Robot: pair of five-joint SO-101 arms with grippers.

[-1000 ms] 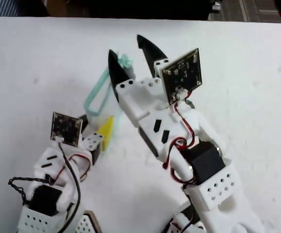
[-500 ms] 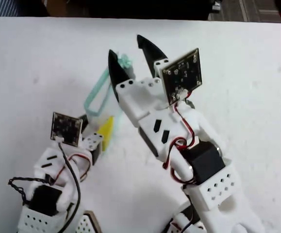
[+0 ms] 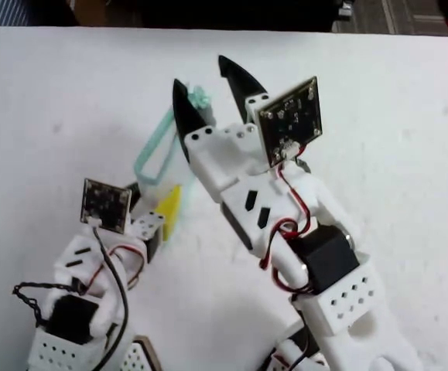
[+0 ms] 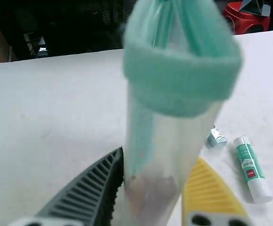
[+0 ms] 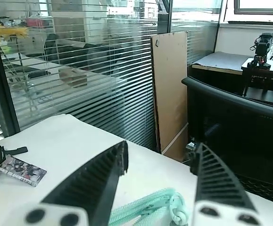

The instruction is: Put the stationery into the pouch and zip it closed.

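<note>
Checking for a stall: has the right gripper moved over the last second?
No. The right gripper keeps its place against the table's far edge, open above the pouch's end.

- The white table (image 3: 409,154) is bright and evenly lit from overhead, nearly washed out in the high view
- Shadows on it are soft and faint
- Daylight comes through the blinds (image 5: 79,70); the pouch (image 4: 169,160) glows translucent

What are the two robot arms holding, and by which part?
The left tool pinches the pouch by its clear body, at the end nearest that arm. The right tool is open and holds nothing.
</note>
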